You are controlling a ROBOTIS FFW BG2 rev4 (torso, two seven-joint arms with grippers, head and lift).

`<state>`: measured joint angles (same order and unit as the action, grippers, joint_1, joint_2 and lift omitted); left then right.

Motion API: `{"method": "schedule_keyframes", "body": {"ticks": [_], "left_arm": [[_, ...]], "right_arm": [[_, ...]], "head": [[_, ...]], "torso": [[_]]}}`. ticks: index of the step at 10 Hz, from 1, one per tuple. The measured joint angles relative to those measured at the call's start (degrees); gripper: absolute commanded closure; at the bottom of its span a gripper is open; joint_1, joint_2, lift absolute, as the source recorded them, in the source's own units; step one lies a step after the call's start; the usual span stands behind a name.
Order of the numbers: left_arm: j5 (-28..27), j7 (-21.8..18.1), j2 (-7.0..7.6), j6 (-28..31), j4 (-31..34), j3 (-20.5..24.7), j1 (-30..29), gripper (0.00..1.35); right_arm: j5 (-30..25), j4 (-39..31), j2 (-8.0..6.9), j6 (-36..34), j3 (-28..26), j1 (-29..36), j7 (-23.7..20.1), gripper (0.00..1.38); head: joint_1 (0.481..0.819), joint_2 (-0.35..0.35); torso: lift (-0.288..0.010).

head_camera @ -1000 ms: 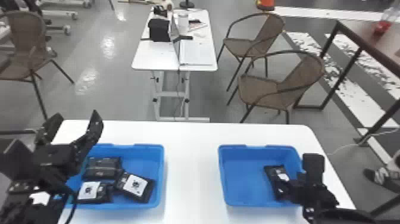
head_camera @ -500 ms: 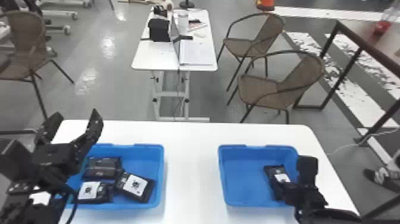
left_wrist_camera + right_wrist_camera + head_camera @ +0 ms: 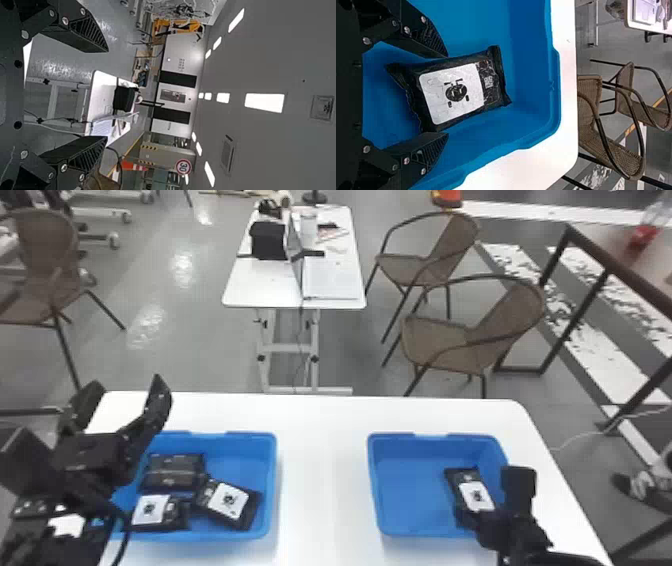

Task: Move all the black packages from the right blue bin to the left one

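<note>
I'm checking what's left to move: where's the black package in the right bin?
In the head view, the black package lies toward the right wall of the right blue bin, near the right gripper.

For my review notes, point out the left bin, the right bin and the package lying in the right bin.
Left bin [image 3: 245,465]: head view, on its bare floor.
Right bin [image 3: 410,490]: head view, on its bare floor.
Package [image 3: 453,95]: right wrist view, on its white label.

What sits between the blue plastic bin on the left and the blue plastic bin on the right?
Just a bare strip of white tabletop, between the left bin and right bin, in the head view.
</note>
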<state>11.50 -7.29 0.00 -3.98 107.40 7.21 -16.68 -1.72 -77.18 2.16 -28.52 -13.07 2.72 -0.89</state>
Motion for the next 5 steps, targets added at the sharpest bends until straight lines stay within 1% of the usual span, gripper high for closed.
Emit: {"method": "schedule_keyframes", "body": {"ticks": [1,2,3,4,5], "left_arm": [[0.0,0.0,0.0,0.0,0.0,0.08,-0.05,0.27],[-0.02,0.0,0.0,0.0,0.0,0.21,-0.12,0.27],[-0.12,0.0,0.0,-0.03,0.0,0.37,-0.26,0.27],[-0.26,0.0,0.0,-0.14,0.0,0.43,-0.35,0.27],[-0.29,0.0,0.0,-0.22,0.0,0.44,-0.42,0.27]], "right_arm": [[0.3,0.82,0.51,0.89,0.41,-0.16,-0.35,0.36],[1.21,1.37,1.4,1.26,1.25,-0.32,-0.55,0.38],[2.77,1.81,2.74,1.38,2.65,-0.51,-0.61,0.56],[3.84,2.09,3.47,1.49,3.47,-0.63,-0.62,0.84],[4.53,2.2,3.63,1.63,3.71,-0.62,-0.64,1.05]], "head": [[0.695,-0.1],[0.695,-0.097],[0.695,-0.093],[0.695,-0.091],[0.695,-0.087]], "torso": [[0.0],[0.0],[0.0],[0.0],[0.0]]}}
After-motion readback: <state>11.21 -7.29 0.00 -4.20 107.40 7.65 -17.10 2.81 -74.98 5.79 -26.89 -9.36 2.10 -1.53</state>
